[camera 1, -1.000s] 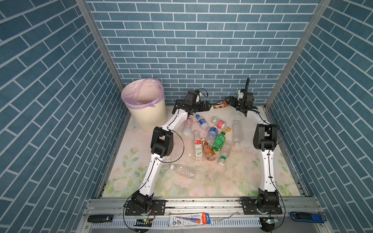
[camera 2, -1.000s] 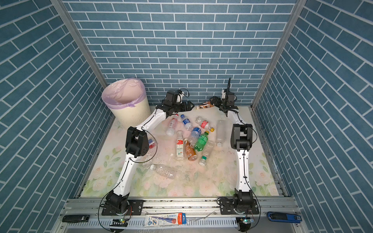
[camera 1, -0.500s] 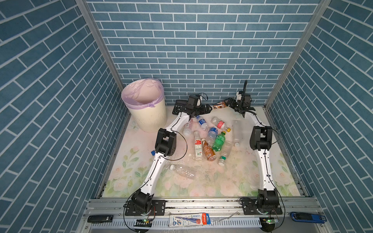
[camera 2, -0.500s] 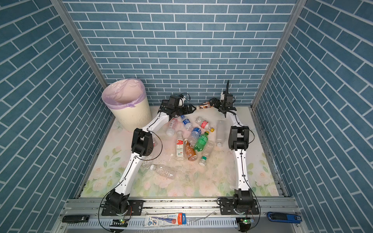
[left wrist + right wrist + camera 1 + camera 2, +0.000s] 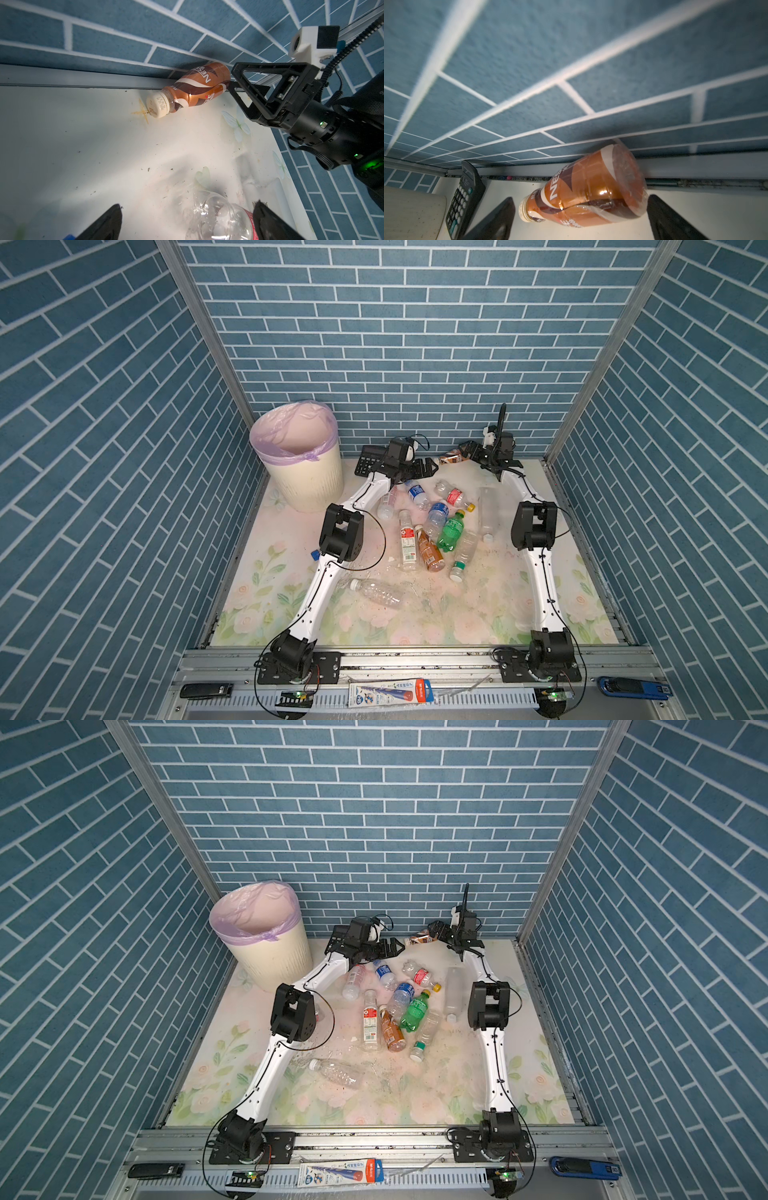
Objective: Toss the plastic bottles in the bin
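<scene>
A brown coffee bottle (image 5: 451,457) (image 5: 420,938) lies on its side against the back wall. My right gripper (image 5: 468,451) (image 5: 581,198) stands open at the base end of the brown bottle (image 5: 587,195), neither finger pressing it. My left gripper (image 5: 429,467) (image 5: 188,204) is open just above a clear red-labelled bottle (image 5: 220,222) (image 5: 452,494). Several more bottles lie mid-table, among them a green one (image 5: 451,531) and an amber one (image 5: 430,551). The cream bin (image 5: 307,485) (image 5: 272,963) with its lilac liner stands at the back left.
A black calculator (image 5: 368,460) (image 5: 465,197) leans at the back wall between the bin and my left gripper. A lone clear bottle (image 5: 376,592) lies nearer the front. Brick walls close in the back and both sides.
The right arm has swung a little leftward, keeping its gripper by the brown bottle. The left gripper has sunk slightly toward the red-labelled bottle. Both grippers stayed open.
</scene>
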{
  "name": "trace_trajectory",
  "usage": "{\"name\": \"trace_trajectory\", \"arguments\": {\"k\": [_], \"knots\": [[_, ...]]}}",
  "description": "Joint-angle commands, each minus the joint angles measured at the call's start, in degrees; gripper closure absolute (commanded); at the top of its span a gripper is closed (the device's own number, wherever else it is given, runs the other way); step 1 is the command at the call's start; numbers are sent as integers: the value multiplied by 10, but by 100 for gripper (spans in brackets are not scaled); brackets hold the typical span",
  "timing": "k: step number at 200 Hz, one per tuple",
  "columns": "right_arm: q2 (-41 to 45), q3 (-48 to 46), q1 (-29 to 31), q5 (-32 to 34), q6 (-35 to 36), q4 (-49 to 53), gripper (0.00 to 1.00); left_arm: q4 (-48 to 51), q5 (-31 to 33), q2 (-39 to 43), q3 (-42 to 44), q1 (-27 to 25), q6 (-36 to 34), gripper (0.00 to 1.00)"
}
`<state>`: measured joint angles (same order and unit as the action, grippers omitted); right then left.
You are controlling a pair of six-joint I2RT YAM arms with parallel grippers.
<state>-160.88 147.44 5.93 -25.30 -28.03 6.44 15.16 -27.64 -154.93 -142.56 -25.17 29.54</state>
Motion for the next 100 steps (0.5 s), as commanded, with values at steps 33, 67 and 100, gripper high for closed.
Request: {"name": "trace_trajectory", "arguments": {"k": [33, 67, 100], "knots": [[-34, 53, 10, -6, 31, -6, 1, -6, -15, 54, 29, -2, -28, 1], [-21, 38, 23, -5, 57, -4, 2, -4, -16, 62, 33, -2, -37, 1], [0, 16, 37, -6, 78, 0, 1, -1, -15, 66, 33, -2, -42, 1]]}}
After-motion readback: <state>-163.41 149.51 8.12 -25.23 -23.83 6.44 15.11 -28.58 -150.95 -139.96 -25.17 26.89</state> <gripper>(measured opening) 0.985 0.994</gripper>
